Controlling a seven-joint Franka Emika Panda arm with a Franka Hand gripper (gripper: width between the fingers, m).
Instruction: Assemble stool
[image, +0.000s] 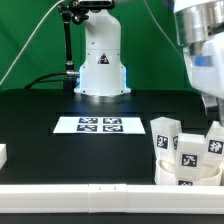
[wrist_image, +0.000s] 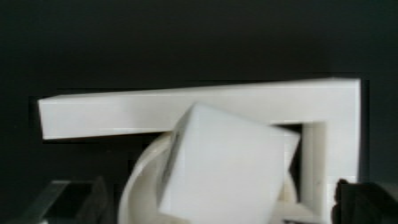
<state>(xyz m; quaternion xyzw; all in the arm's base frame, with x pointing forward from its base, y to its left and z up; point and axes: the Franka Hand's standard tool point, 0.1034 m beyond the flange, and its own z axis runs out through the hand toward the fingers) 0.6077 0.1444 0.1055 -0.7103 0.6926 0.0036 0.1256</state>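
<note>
At the bench's (image: 40, 120) corner, the end effector (image: 212, 112), its grip opening, hangs over the seat (image: 190, 172) and legs (image: 165, 135); leg fitting appears underway, requiring careful alignment.

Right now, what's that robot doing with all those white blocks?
It is building a stool. The robot arm reaches down at the exterior view's right, over the round seat and some legs bunched there by the white rail. The wrist view shows a white leg close up. The hand is opening, not gripping anything.
</note>
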